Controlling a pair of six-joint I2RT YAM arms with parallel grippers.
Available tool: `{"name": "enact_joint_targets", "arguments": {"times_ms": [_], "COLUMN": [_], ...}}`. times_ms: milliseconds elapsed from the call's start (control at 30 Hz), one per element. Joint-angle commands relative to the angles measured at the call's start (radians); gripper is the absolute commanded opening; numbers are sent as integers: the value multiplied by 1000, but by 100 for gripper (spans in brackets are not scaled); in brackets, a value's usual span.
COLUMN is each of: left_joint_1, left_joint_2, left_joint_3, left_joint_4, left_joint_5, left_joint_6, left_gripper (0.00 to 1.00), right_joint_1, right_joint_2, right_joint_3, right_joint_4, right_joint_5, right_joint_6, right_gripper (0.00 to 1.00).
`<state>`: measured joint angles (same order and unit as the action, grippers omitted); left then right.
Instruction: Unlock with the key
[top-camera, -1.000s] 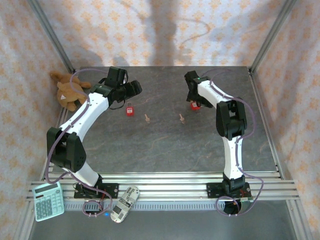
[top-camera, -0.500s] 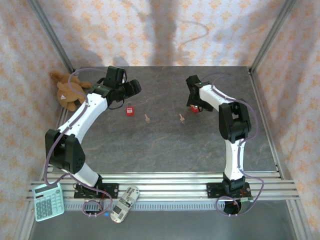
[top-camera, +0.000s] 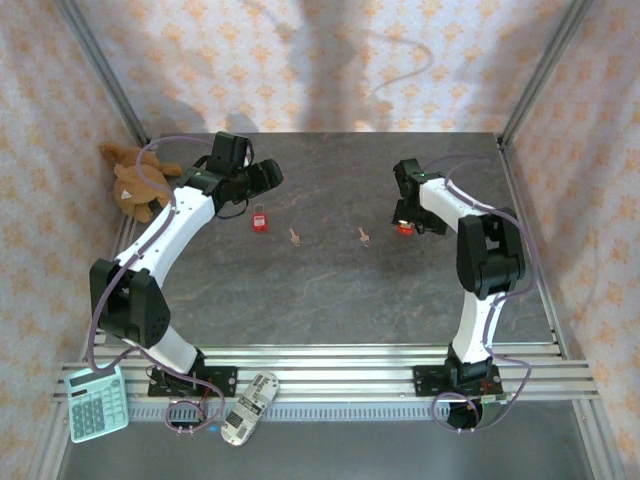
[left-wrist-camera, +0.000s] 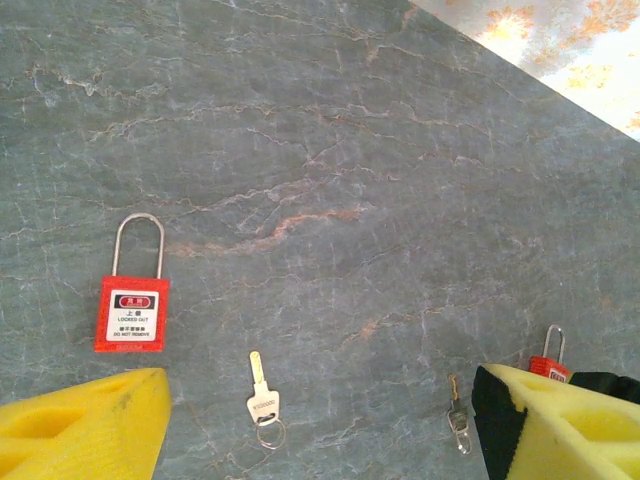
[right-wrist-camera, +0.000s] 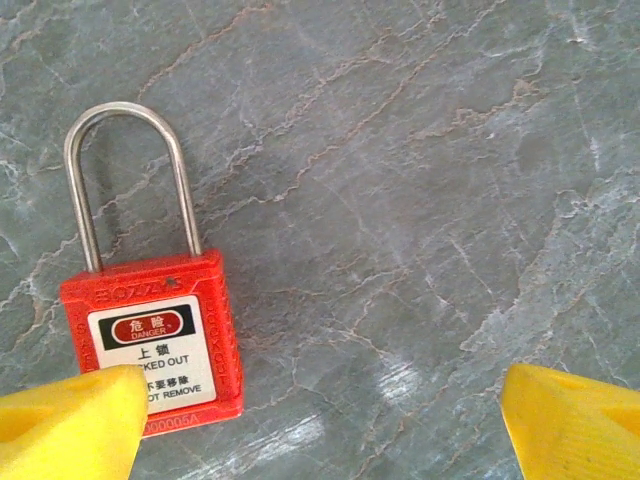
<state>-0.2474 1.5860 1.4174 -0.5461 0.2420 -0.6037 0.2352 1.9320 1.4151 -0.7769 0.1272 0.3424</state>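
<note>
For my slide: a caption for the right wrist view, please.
Open right end effector above a red padlock lying on grey table.

Second padlock (left-wrist-camera: 546, 368) half-hidden (behind fingertip (left-wrist-camera: 570, 430))

— Home, shop, or lab?
— Lab, plainly: a robot test cell. Boxed in by aluminium posts (top-camera: 100, 70), with patterned cloth (top-camera: 320, 60) stretched between as walls.
— More to go on?
— Two white-and-black arms, left arm (top-camera: 170, 230) and right arm (top-camera: 470, 250), bolted to slotted metal rails (top-camera: 330, 360) at the near edge of a stone-look table (top-camera: 320, 290). Trailing loose purple cables (top-camera: 94, 330) too.
— And the homely bits?
— Props, by the look. A plush toy (top-camera: 135, 183) in the far left corner; a calculator (top-camera: 97, 402) and a remote-like handset (top-camera: 249, 407) down by the rails.
</note>
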Motion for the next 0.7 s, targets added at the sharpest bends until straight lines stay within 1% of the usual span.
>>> {"name": "enact_joint_targets", "arguments": {"times_ms": [0, 33, 100, 200, 233, 333, 500, 567, 600, 667], "left_joint_1": [-4, -3, -6, -6, -6, -7, -7, -7, -8, -7], "left_joint_2": [-21, -20, -18, -17, -16, -14, -2, 1, 3, 3], "left_joint_3": [-3, -3, -3, -5, -5, -5, -2, 1, -1, -3], "left_joint_4": [-3, -3, -5, -5, -6, -6, -3, -3, -3, -3], "left_joint_5": [13, 14, 13, 7, 7, 9, 20, 27, 29, 26], "left_joint_6": [-4, -5, -3, 0, 1, 0, -1, -4, -5, -4], "left_gripper": [80, 80, 80, 80, 80, 80, 80, 80, 80, 80], "right_joint_1": [-8, -8, -9, -8, -8, -8, -9, -8, -10, -9], "right_joint_2": [-21, -6, 26, 86, 106, 126, 122, 128, 133, 142], "right_joint_3": [16, 31, 54, 89, 103, 104, 88, 92, 96, 105], "right_joint_4": [20, 31, 55, 43, 27, 18, 36, 39, 40, 37], "right_joint_5": [-66, -112, -199, -247, -233, -197, -202, -204, -206, -206], "right_joint_6": [-26, -39, -69, -92, -94, -94, -100, -102, -103, -102], "right_gripper": [91, 88, 85, 80, 77, 75, 74, 72, 69, 65]}}
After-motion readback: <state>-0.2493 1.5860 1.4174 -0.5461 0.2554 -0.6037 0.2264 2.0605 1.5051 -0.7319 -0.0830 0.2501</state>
